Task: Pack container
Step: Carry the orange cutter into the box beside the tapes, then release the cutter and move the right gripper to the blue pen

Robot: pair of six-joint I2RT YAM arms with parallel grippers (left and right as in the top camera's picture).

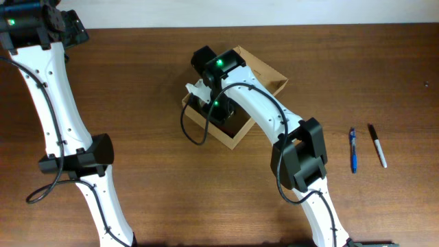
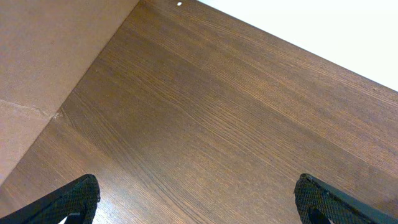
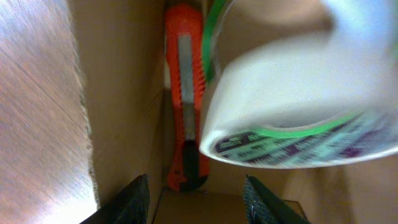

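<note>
Tape roll [image 3: 292, 106] is blurring just ahead of our right end effector [image 3: 194, 190], parted and empty inside the container [image 1: 271, 74], apparently for packing.

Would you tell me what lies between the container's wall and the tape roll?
An orange utility knife lies there, shown in the right wrist view.

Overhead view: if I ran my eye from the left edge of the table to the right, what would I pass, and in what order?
left arm → cardboard box → blue pen → black marker
</note>
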